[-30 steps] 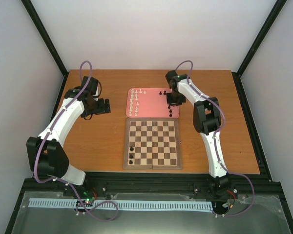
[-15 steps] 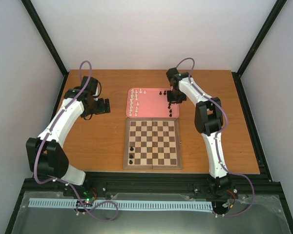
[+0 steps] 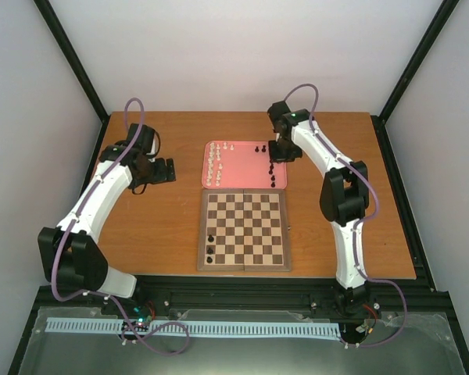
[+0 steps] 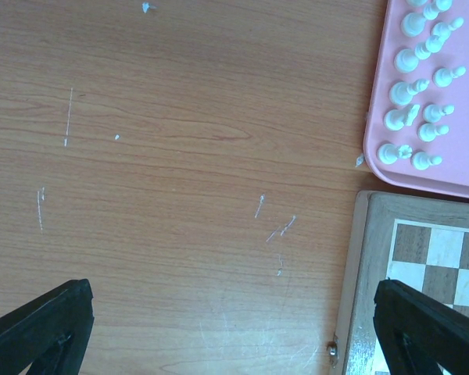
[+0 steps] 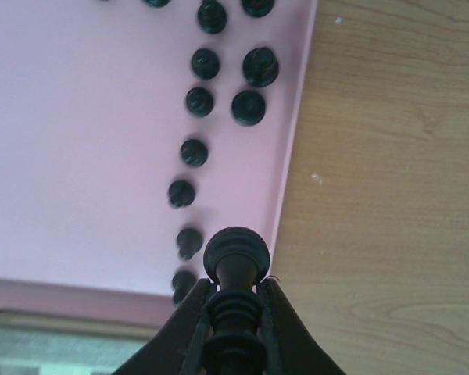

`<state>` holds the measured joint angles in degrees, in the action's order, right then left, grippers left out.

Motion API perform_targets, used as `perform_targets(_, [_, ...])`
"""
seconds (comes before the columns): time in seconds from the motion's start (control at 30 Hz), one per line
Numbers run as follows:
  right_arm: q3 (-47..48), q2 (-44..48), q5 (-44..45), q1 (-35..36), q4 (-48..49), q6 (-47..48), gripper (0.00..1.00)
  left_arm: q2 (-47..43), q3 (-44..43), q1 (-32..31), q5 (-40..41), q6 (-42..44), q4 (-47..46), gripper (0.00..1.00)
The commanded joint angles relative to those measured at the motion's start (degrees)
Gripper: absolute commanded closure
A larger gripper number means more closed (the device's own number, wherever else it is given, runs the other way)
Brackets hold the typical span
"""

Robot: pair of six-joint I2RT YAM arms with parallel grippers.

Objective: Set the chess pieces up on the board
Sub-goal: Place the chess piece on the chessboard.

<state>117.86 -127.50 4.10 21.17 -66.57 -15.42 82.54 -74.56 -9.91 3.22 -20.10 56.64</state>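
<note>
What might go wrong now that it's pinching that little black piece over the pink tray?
The black piece is held only by its narrow neck in the right gripper, so it might twist or slip out. Falling, it could topple the row of black pieces along the pink tray below.

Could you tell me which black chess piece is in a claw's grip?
The round-headed black piece clamped in the right claw; its neighbours stand loose on the pink tray.

Left gripper (image 4: 234, 328) jaws spread wide; right gripper (image 5: 234, 320) pinching black piece (image 5: 236, 258).
</note>
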Motion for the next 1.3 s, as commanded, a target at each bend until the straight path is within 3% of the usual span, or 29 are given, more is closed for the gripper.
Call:
perform_targets(0.0, [-1.3, 5.5, 0.8, 4.3, -3.1, 0.0, 0.88, -2.3, 0.3, 0.2, 0.0, 1.1, -0.1, 0.00])
perform_targets(0.23, [-3.0, 8.4, -1.0, 13.7, -4.3, -3.8, 0.88, -5.1, 1.1, 0.2, -0.1, 1.4, 0.6, 0.00])
perform_targets(0.67, [-3.6, 4.2, -6.2, 30.7, -2.4, -9.7, 0.89, -8.6, 3.7, 0.2, -1.2, 0.7, 0.9, 0.00])
perform_targets(1.27, [-8.5, 1.2, -8.1, 37.6, 1.4, -11.3, 0.90, -12.2, 5.9, 0.1, -1.5, 0.5, 0.8, 0.00])
